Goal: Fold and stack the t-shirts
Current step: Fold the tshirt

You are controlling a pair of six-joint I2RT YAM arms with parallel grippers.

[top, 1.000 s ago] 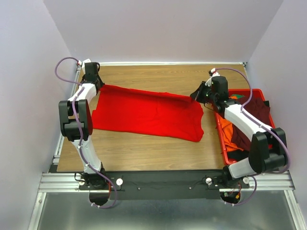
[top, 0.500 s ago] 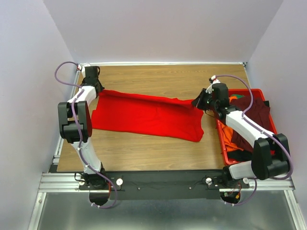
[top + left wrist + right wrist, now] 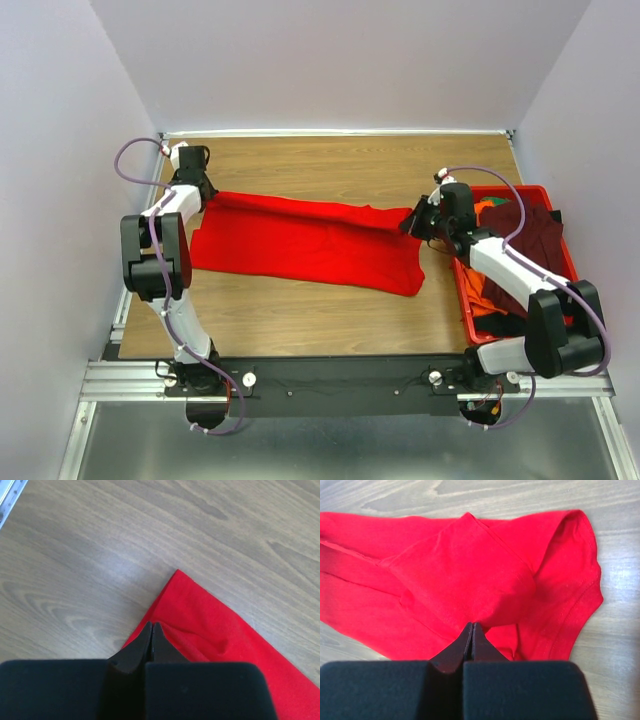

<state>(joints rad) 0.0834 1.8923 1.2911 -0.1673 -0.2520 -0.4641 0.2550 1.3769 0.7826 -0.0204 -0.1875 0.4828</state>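
A bright red t-shirt [image 3: 305, 242] lies spread across the wooden table. My left gripper [image 3: 203, 192] is shut on its far left corner; the left wrist view shows the pinched cloth [image 3: 210, 625] at my closed gripper [image 3: 151, 626]. My right gripper [image 3: 410, 218] is shut on the shirt's far right edge; the right wrist view shows the cloth [image 3: 470, 575] bunched at my closed gripper [image 3: 471, 626], with a sleeve [image 3: 570, 600] hanging beside it. The far edge is drawn over the shirt toward the near side. Orange [image 3: 482, 285] and dark maroon [image 3: 530, 235] shirts lie in the bin.
A rigid red plastic bin [image 3: 560, 215] stands at the table's right edge, right under my right arm. Bare wood table [image 3: 330, 160] shows beyond the shirt and along the near edge [image 3: 300, 320]. Lilac walls close in left, right and behind.
Both grippers have drawn the shirt's far edge toward the near side. The fold has advanced over the shirt and the right gripper has moved nearer.
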